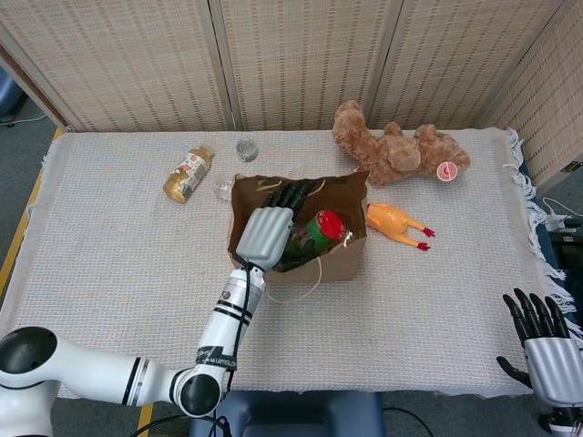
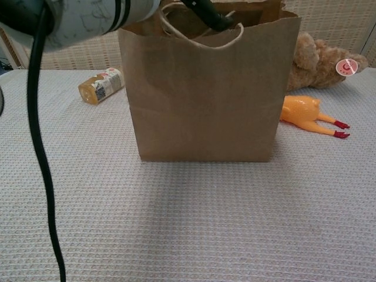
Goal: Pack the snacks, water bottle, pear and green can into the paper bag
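The brown paper bag (image 1: 332,263) stands mid-table, and it fills the chest view (image 2: 200,100). The green can (image 1: 315,235) with a red lid leans inside the bag, lid up and to the right. My left hand (image 1: 268,231) hovers over the bag's left half with its fingers (image 1: 291,194) stretched out over the opening and apart from the can. One dark finger (image 2: 210,16) shows above the bag's rim in the chest view. My right hand (image 1: 545,350) hangs off the table's near right corner, fingers spread, holding nothing. The bag's other contents are hidden.
A tan-labelled bottle (image 1: 187,173) (image 2: 101,85) lies left of the bag, with a small jar (image 1: 246,147) behind it. A teddy bear (image 1: 398,146) (image 2: 320,59) and a rubber chicken (image 1: 397,224) (image 2: 306,111) lie right of the bag. A folding screen stands behind the table.
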Motion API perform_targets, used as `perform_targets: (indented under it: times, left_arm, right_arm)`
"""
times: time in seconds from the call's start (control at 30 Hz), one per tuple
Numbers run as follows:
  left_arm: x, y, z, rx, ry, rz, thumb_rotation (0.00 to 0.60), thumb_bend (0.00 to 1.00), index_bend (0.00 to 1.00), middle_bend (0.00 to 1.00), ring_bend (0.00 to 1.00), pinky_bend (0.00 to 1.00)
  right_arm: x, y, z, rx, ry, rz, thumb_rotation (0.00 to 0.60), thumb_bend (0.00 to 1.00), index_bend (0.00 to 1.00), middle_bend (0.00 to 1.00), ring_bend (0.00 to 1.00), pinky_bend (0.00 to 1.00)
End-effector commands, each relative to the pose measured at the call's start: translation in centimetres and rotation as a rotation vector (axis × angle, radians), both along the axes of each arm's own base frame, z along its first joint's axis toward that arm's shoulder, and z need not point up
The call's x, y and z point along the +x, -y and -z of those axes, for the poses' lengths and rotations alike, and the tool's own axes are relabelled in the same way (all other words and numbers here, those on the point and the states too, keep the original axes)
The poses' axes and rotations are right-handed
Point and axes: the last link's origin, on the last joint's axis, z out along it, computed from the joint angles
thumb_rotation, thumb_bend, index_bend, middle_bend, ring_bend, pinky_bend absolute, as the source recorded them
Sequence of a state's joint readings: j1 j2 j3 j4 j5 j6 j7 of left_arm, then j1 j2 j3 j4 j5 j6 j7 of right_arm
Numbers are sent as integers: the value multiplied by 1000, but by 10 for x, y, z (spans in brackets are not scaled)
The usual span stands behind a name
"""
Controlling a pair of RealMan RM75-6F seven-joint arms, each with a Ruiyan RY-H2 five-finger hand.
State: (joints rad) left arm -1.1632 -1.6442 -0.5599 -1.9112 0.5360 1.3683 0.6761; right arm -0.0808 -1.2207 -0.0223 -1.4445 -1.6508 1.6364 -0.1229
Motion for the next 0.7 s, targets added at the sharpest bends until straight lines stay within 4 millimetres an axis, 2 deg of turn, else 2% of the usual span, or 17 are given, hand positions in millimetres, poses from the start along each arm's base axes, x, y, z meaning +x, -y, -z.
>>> perform_targets:
  times: [0.03,0.23,0.37,0.47,0.6,0.7]
  left_arm:
    - [-1,2,-8,8,21,12,600,360,0,0,0,108]
    - [-2,2,-29,69,44,50,600,361,0,0,0,82]
    - [-10,-9,-55,161,18,61,600,359,0,0,0,81]
    - [-32,-22,-79,249,-58,40,600,359,0,0,0,82]
    - [-88,-29,-105,282,-91,-74,600,358,0,0,0,82]
    - [-136,-22,-120,265,-105,-160,600,358,0,0,0,83]
  right_arm:
    - [0,0,0,-1,-1,0,600,0,52,0,0,0]
    - [0,0,0,0,-1,-2,600,0,54,0,0,0]
    - [0,-1,0,-1,2,-1,600,0,59,0,0,0]
    - [-1,-2,-1,-2,4,-1,600,0,60,0,0,0]
    - [-2,-2,-1,-2,2,2,600,0,62,0,0,0]
    - [-2,-3,-1,-4,2,1,600,0,62,0,0,0]
